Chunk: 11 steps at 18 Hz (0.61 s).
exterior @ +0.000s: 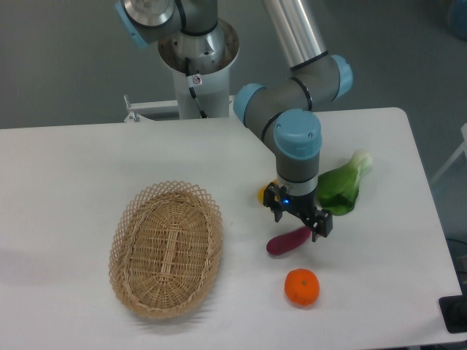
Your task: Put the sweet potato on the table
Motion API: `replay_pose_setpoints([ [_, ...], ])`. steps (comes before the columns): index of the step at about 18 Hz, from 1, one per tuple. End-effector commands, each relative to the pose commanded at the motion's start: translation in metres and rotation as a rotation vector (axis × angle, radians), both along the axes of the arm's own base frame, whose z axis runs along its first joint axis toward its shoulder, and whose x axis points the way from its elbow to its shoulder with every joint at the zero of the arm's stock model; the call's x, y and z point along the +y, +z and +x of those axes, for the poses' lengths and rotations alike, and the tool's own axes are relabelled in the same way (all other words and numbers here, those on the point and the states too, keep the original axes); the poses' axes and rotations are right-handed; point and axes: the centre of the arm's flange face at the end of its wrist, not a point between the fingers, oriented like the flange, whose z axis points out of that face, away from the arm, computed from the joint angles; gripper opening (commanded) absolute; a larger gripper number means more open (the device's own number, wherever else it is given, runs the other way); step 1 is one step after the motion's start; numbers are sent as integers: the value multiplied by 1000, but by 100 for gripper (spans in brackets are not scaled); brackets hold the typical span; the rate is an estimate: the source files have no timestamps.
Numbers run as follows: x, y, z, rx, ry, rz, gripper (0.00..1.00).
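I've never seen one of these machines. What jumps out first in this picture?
The big grey and blue robot arm reaches down over the white table, its gripper right above a purple sweet potato. Left of it lies an empty oval wicker basket. A bright orange sits near the front edge, and a leafy green vegetable lies behind the arm.

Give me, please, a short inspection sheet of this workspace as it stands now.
Surface: white table with rounded corners, no spills seen.
Job's things: sweet potato lies on the table just below the gripper.
Clutter: empty wicker basket at left; orange near the front edge; leafy green vegetable at right; yellow fruit mostly hidden behind the gripper.
Grippers: gripper over the sweet potato's right end; open.
Cables: black cable on the robot base.
Surroundings: grey floor.
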Motion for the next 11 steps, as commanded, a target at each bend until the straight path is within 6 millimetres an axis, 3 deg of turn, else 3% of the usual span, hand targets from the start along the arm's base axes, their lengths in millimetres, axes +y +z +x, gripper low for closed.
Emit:
replay_pose_setpoints([
  [3,9,50,-26,82,12,21,100],
  [6,4,86,-48,72,9,-26,100],
  [9,-18,116,-73,19,-22,-86,100],
  [11,-44,130,-85,8,-62,-117,100],
])
